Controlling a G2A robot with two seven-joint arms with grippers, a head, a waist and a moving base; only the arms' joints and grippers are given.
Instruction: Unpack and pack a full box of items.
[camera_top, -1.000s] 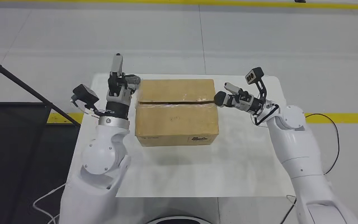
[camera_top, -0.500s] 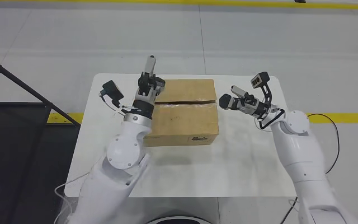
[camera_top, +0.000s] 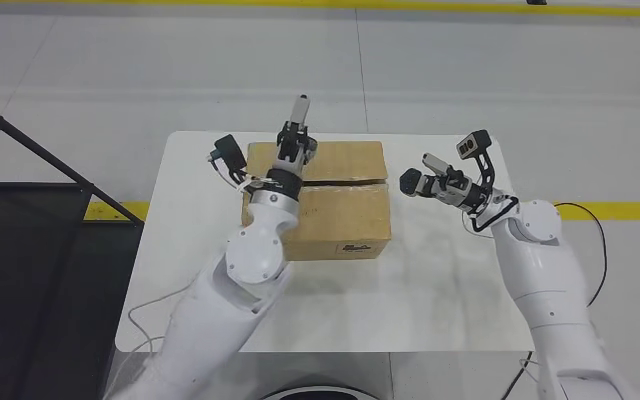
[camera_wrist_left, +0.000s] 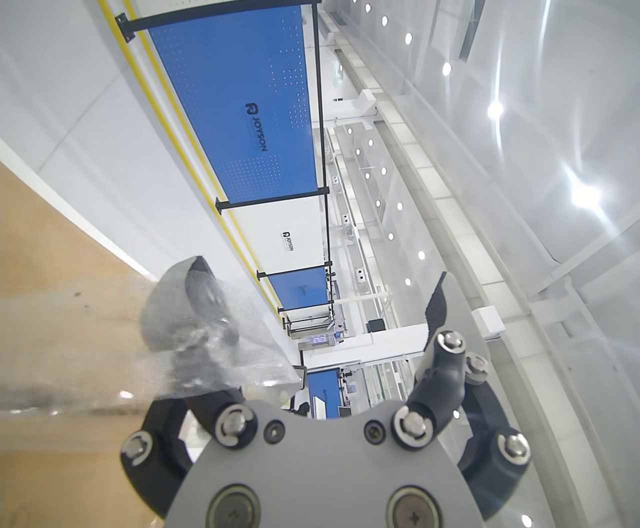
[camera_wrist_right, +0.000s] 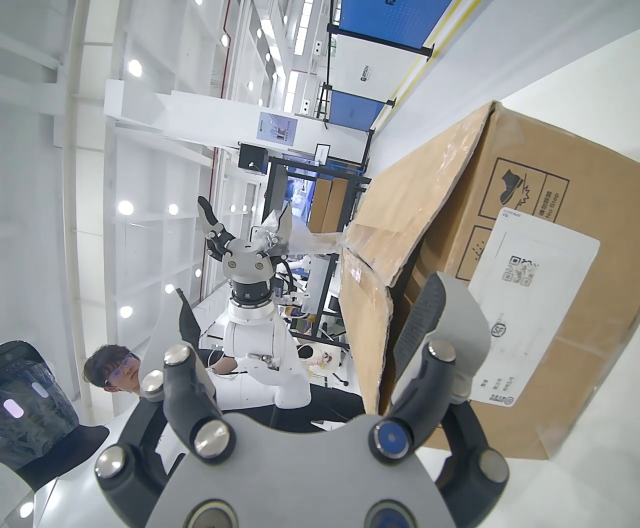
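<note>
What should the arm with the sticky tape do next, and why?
Probably lift the left gripper farther from the brown cardboard box: the clear tape strip clings to one finger, but its other end is stuck at the box's seam, so it is not yet off.

Table (camera_top: 430, 300): white, rounded corners, stood on grey floor (camera_top: 480, 70). Cardboard box (camera_top: 345, 212): one, brown, laid directly on the table, toward the table's far edge.

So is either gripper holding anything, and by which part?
Neither grips anything: the left gripper and right gripper are open. A strip of clear tape only clings to one of the left's fingers, running from the box seam.
</note>
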